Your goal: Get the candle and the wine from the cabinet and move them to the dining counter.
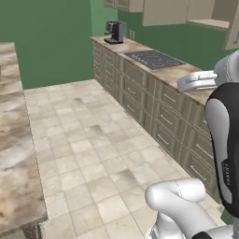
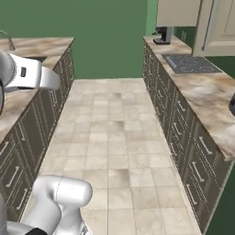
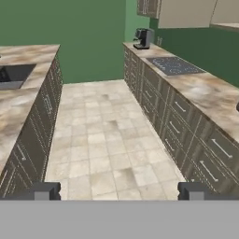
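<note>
My gripper (image 3: 119, 192) is open, its two dark fingertips (image 3: 46, 190) set wide apart with nothing between them, and it looks along the tiled aisle. The beige wall cabinet (image 1: 163, 11) hangs above the worktop on the right. One of its doors (image 2: 220, 27) stands swung open beside a bare shelf (image 1: 207, 22). The dining counter (image 1: 16, 154), a marbled slab with an overhanging edge, runs along the left. The candle and the wine are out of view.
The narrower worktop (image 3: 205, 93) with a cooktop (image 1: 151, 59) and a coffee machine (image 1: 115, 32) lines the right, with drawer fronts (image 2: 183, 133) below. A counter with a sink (image 3: 14, 74) flanks the left. A dark object (image 2: 232, 105) is cut off by the right edge.
</note>
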Robot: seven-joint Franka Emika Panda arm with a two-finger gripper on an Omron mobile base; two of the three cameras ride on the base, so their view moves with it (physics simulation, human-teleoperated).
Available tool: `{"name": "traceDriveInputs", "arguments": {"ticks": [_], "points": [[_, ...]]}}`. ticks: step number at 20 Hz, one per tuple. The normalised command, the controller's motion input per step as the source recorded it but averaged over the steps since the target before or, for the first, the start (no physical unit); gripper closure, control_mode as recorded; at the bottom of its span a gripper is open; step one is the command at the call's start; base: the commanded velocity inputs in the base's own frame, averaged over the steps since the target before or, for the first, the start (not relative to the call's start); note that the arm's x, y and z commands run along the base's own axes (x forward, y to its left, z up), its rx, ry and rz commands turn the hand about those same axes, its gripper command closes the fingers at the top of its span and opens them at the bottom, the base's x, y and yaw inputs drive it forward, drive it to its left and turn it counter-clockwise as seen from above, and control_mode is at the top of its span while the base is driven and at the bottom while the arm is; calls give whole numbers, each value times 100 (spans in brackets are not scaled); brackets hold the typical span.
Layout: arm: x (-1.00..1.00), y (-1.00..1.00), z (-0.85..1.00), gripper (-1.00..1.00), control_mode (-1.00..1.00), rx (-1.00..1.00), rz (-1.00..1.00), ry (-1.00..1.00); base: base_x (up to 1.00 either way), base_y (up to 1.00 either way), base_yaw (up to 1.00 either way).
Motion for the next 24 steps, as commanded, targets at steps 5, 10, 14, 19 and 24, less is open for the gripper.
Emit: {"name": "traceDriveInputs", "arguments": {"ticks": [5,10,14,19,24], "points": [[0,0,0,-100,100,0,0,0,86,-1,-5],[0,0,0,-100,100,0,0,0,100,-9,0],[0,0,0,-100,100,0,0,0,100,-40,0],[0,0,0,-100,100,0,0,0,100,-49,0],[0,0,0,-100,100,0,0,0,91,-30,-11]]}}
